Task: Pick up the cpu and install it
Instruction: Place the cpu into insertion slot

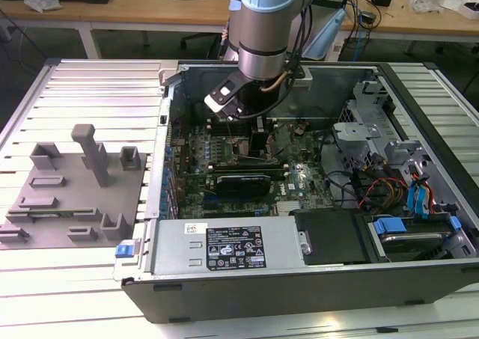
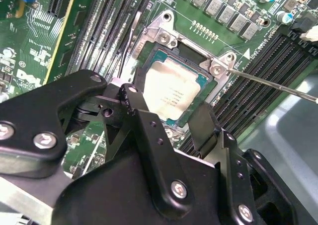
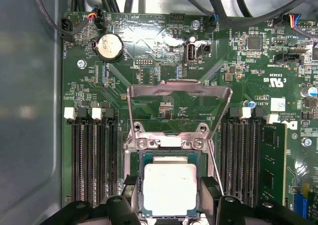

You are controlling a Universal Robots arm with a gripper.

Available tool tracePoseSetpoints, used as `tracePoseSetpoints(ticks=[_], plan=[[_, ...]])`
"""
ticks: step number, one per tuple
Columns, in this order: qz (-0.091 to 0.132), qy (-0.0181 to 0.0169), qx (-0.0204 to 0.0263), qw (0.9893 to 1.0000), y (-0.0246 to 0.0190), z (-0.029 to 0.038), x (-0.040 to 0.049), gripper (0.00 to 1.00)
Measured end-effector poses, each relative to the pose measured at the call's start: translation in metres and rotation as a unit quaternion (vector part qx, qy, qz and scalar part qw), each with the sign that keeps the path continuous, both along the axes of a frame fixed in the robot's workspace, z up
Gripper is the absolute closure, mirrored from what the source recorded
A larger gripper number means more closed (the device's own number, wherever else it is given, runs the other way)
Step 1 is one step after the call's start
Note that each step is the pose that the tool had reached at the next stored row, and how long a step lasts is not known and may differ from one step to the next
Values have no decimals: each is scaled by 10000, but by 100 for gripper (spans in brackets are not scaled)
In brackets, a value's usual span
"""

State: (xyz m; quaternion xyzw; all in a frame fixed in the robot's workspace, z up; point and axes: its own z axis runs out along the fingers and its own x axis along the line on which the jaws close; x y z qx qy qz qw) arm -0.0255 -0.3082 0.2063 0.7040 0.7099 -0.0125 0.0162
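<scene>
gripper (image 3: 169, 185): fingers (image 3: 130, 197) apart, flanking cpu (image 3: 169, 191) | cpu lies in socket (image 3: 164, 142) | finger-to-cpu contact unclear | cpu's near edge behind gripper

On the cpu (image 2: 171, 91) I see a matt silvery metal top. The load plate (image 3: 179, 88) is bare shiny metal, the motherboard (image 3: 238, 71) glossy green, the gripper (image 2: 168, 108) matt black, and the fixture (image 1: 75, 189) dull grey plastic.

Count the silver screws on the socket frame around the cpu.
2. In the first wrist view, both sit on the socket frame beside the raised load plate: first screw, second screw. More may hide beneath the tool over the cpu.
</scene>
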Motion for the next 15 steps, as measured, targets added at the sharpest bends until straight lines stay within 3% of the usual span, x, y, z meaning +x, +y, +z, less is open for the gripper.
tracePoseSetpoints(ticks=[3,9,10,12,15], plan=[[0,0,0,10000,0,1,0,40],[0,0,0,10000,0,3,0,77],[0,0,0,10000,0,3,0,77],[0,0,0,10000,0,4,0,89],[0,0,0,10000,0,5,0,89]])
